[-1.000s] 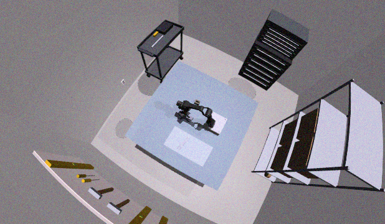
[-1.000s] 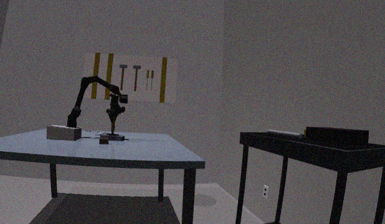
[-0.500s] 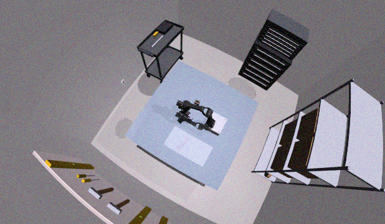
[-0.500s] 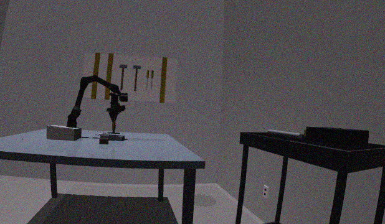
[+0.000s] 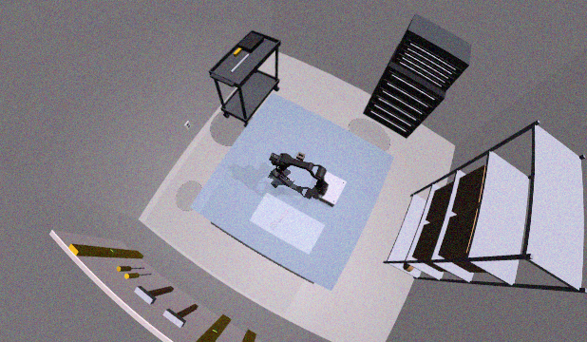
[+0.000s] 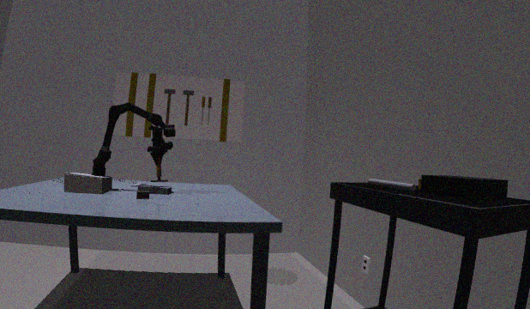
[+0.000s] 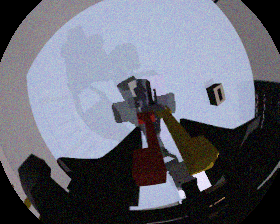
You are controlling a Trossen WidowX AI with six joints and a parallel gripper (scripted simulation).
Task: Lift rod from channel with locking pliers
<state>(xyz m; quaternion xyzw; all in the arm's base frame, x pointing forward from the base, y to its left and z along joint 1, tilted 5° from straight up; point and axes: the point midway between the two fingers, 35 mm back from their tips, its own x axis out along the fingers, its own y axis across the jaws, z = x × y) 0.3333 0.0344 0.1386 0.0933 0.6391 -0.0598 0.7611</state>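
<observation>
The pale blue table carries a pale box at left in the exterior view and a small dark block nearer centre.

Grey walls; dark wheeled cart.
</observation>
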